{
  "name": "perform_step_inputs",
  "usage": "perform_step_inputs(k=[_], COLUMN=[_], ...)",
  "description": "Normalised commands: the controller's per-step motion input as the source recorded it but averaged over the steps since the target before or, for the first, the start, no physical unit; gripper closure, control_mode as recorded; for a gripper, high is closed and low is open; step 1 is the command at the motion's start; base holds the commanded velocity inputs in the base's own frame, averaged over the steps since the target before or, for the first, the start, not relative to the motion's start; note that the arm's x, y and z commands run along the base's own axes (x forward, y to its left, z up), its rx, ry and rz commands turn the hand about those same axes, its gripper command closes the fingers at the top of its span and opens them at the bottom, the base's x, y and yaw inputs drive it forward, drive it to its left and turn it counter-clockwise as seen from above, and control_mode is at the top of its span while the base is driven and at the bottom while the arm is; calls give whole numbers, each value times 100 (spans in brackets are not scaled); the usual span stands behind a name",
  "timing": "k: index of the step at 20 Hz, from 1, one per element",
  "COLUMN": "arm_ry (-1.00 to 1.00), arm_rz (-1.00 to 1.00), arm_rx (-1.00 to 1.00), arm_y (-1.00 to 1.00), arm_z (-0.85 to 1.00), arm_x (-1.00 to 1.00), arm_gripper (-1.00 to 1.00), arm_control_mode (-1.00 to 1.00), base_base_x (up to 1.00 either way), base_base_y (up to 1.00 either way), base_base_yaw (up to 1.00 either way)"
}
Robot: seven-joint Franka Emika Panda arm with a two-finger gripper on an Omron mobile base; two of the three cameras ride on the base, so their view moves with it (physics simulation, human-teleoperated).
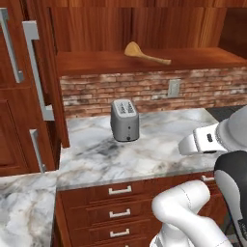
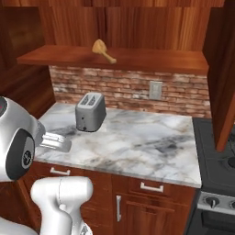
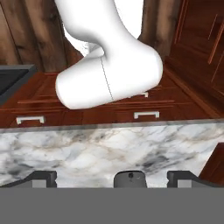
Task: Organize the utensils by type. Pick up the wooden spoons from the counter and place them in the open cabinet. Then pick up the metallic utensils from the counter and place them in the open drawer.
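Claw point(image 3: 111, 177) spread wide and empty over the white grey-veined marble counter point(image 3: 109, 153); the orange-brown round-bowled wooden spoon point(image 1: 144, 54) lies on the open cabinet's reddish wooden shelf point(image 1: 96, 62), judged light, stiff and best pinched mid-handle.

Base cameras flanking, perhaps sharing counter point(image 1: 144, 149)

Stretching white and grey-veined below the brick wall: counter point(image 1: 159, 144). Standing upright on it toward the back left, a grey toaster point(image 1: 125, 120). Running above, a reddish-brown wooden shelf point(image 1: 193, 59), bearing one orange-brown wooden spoon point(image 1: 144, 54) lying flat along it.
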Motion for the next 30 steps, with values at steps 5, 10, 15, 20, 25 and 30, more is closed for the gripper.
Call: perform_step_inputs(k=[5,10,15,20,25,30], arm_ry=[0,0,0,0,0,0], arm_rz=[0,0,0,0,0,0], arm_rx=[0,0,0,0,0,0], arm_y=[0,0,0,0,0,0], arm_z=[0,0,0,0,0,0], arm_x=[0,0,0,0,0,0], arm_gripper=[-100,-100,-100,-100,-100,-100], arm_control_mode=[100,100,100,100,100,100], base_base_x=[-75,-67,-70,-86,-100,-100], base_base_y=[0,-2,-16,-20,-41,-53], base_base_yaw=[1,25,40,41,39,28])
